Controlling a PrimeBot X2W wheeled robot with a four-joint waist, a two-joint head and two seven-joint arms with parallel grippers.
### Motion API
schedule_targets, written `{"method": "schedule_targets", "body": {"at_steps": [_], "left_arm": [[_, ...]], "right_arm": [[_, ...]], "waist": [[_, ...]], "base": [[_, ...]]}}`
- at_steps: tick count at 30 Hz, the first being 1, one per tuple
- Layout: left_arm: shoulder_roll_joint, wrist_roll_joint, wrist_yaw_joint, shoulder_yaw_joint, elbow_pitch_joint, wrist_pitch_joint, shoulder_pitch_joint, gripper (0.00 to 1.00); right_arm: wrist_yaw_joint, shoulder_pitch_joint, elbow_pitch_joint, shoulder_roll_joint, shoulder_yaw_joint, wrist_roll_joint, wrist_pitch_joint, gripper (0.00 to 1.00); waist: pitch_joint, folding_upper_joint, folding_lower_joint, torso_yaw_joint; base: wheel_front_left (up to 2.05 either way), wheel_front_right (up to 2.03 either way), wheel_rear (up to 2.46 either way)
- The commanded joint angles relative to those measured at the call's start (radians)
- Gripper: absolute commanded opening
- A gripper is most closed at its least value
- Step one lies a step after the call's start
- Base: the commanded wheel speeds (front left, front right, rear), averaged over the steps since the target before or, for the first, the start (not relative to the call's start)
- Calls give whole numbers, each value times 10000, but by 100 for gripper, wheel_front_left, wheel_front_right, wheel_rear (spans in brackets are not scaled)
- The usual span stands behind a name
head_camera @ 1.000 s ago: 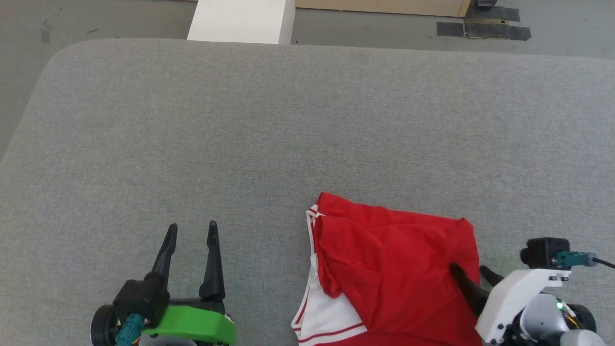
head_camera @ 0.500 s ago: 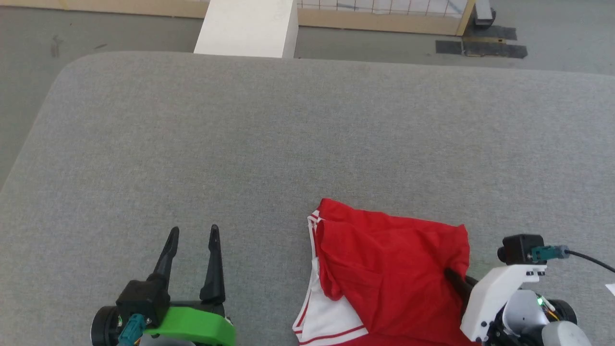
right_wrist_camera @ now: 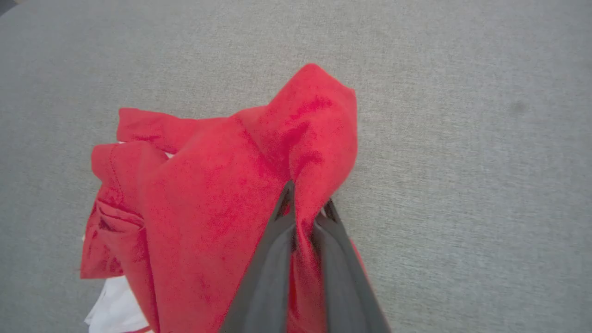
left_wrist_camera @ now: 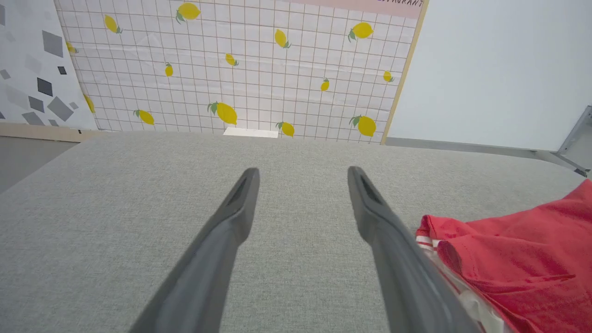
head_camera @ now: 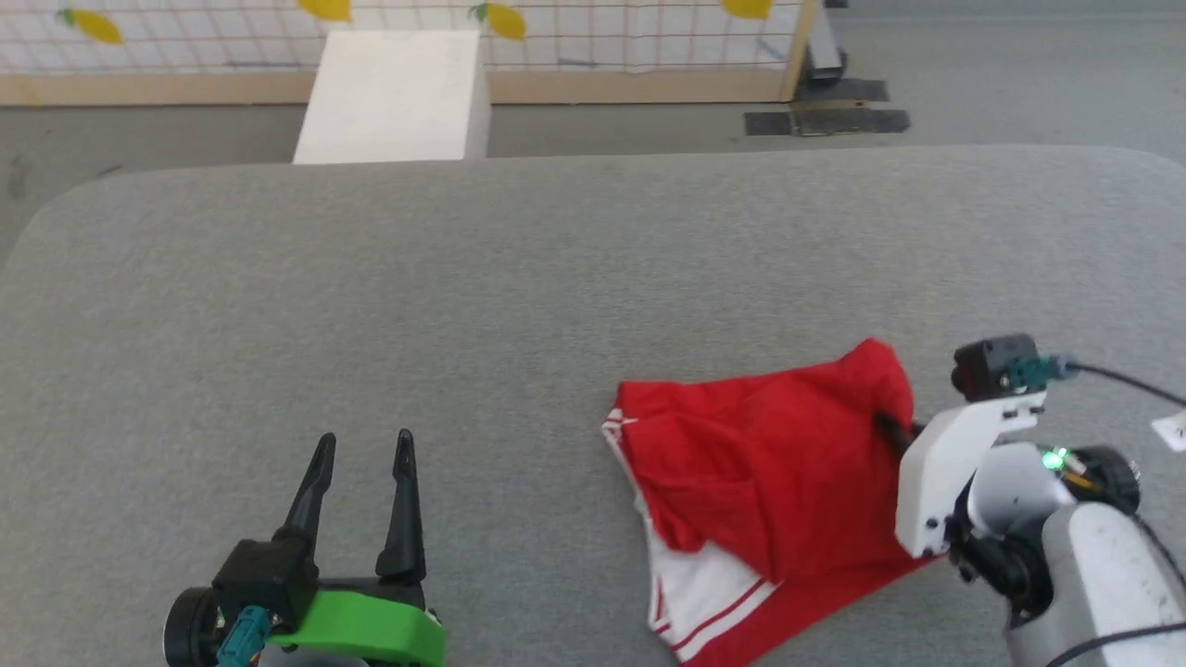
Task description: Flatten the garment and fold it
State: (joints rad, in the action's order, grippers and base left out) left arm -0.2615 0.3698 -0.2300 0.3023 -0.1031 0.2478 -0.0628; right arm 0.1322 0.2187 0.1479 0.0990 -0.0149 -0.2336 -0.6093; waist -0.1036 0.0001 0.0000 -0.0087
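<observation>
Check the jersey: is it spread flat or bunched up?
Bunched up. The garment lies crumpled, red layers folded over its white fabric, and the right gripper pinches one edge into a raised peak.

1. The garment (head_camera: 788, 463) — soft, matt cloth, creased, in red and white.
2. Table cover (head_camera: 463, 278): grey woven fabric, matt and slightly coarse.
3. Left gripper (head_camera: 364, 437): dark matt plastic fingers on a smooth green plastic mount (head_camera: 371, 628) with a faint sheen.
4. White bracket (head_camera: 936, 472) — smooth plastic.
5. Baseboard (head_camera: 139, 88): pale bare wood.
</observation>
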Motion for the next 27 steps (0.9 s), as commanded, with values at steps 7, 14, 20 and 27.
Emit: {"method": "schedule_targets", "body": {"at_steps": [7,14,20,27], "left_arm": [[-122,-16,-170,-55,-197,-61,-76,100],[-235,-77,-196,-76,-389,-165,205,100],[-435,-324,-243,-67,-684,-376,705,100],[-869,-889,-310,-147,-1324,-716,1728,100]], "right_arm": [[-15,1406,344,1234,-823,189,-329,0],[-15,2705,697,2351,-1518,-95,-278,0],[-15,3696,1001,3218,-1614,-357,-23,0],[-15,4608,1348,4252,-1236,-400,588,0]], "waist": [[174,-1,0,-1507],[-344,-1,0,-2278],[-1371,-1,0,-2579],[-2989,-1,0,-2573]], "base": [[0,0,0],[0,0,0],[0,0,0],[0,0,0]]}}
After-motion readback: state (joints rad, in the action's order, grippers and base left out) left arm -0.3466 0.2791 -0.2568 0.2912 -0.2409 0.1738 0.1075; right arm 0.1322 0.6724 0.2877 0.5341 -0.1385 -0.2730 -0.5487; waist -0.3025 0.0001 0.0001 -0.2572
